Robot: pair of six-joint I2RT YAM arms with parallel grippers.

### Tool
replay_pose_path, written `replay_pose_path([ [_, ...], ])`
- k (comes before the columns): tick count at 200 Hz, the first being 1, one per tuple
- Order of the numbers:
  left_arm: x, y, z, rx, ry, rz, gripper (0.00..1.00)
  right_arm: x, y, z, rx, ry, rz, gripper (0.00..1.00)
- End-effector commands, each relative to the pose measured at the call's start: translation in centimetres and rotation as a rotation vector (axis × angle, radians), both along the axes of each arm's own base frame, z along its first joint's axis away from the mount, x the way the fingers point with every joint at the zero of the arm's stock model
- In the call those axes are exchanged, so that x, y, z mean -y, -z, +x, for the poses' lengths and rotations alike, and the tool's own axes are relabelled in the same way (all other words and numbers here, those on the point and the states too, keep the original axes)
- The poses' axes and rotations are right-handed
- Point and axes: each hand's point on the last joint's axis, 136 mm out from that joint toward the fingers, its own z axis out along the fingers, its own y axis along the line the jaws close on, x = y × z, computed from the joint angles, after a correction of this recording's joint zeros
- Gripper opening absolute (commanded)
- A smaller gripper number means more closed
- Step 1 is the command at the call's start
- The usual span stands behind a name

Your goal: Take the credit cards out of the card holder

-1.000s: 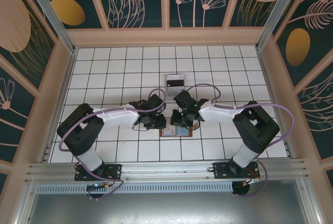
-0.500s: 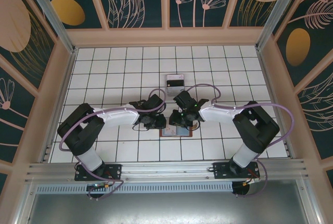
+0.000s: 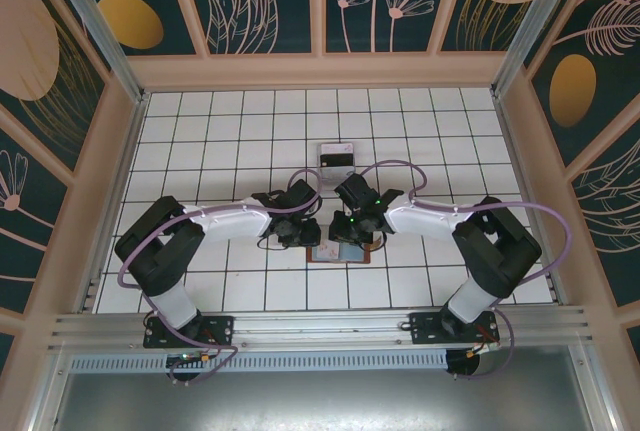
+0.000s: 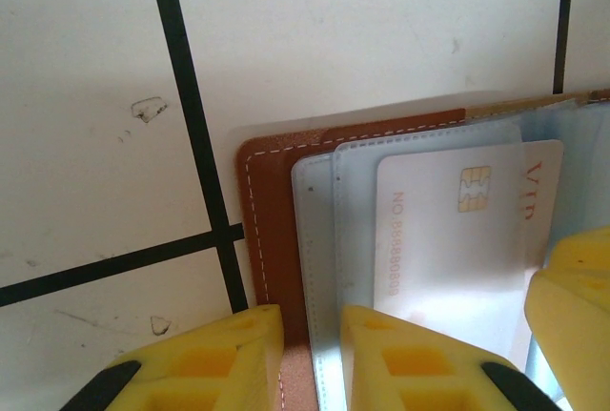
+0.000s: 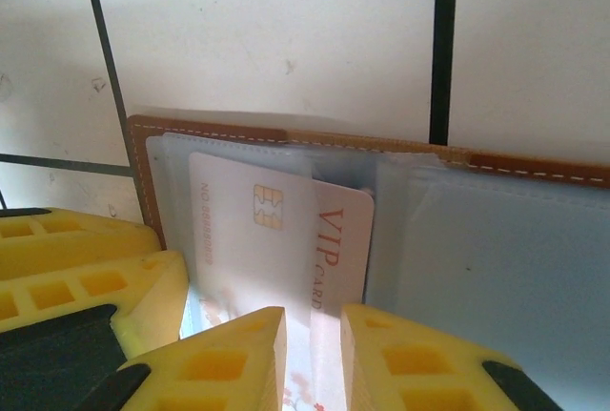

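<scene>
The credit card [image 5: 276, 239] is sitting in the left half of the card holder [image 5: 534, 168], mostly under the grey-blue pocket film, w/ a bare strip reading "VIP" poking out toward the holder's middle. The holder is lying open & flat on the bench [image 4: 362, 30], just in front of both arms, betw. the two pincers. What looks like another card [image 3: 336, 158], pale w/ a dark patch, is lying well apart toward the far side.

The right pincer [image 5: 313, 363] is sitting at the card's near end, jaws almost together, the card running into the slit. Can't tell if it's nipping the card or only pressing on it. The left pincer [image 4: 313, 363] is resting w/ jaws drawn nearly together, tips at the holder's left flap, prob. pinning it.

Risks:
- The card is thin & slick, so the right pincer could be losing it mid-pull.
- The film may be snagging a corner, and the whole holder would be dragging along if the left pincer is pressing too lightly.
- The pincers are working just beside each other, so a sideways pull risks fingers bumping.

The card's long axis is running near-to-far, chip end pointing away from the arms. The holder's long axis is running left-right, judging by the top view.
</scene>
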Motion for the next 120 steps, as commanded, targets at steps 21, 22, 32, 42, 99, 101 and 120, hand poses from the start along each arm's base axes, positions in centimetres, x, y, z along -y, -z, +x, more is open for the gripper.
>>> replay_pose_path([
  [21, -3.3, 3.6, -1.7, -0.069, 0.001, 0.174, 0.24, 0.8, -0.2, 0.1, 0.009, 0.020, -0.023, 0.21],
  [22, -3.3, 3.6, -1.7, -0.070, 0.001, 0.174, 0.24, 0.8, -0.1, 0.1, 0.009, 0.022, -0.025, 0.21],
  [32, -3.3, 3.6, -1.8, -0.072, 0.001, 0.177, 0.24, 1.0, -0.1, 0.1, 0.010, 0.024, -0.036, 0.21],
  [42, -3.3, 3.7, -1.8, -0.074, 0.002, 0.179, 0.24, 1.3, 0.0, 0.1, 0.011, 0.025, -0.049, 0.21],
  [99, -3.1, 3.8, -2.0, -0.081, 0.011, 0.188, 0.24, 1.1, 0.6, 0.0, 0.007, 0.021, -0.040, 0.21],
  [101, -3.1, 3.8, -2.0, -0.081, 0.011, 0.188, 0.24, 1.0, 0.6, 0.0, 0.008, 0.019, -0.036, 0.21],
  [120, -3.1, 3.9, -2.0, -0.083, 0.011, 0.189, 0.23, 1.0, 0.9, 0.0, 0.006, 0.021, -0.024, 0.20],
])
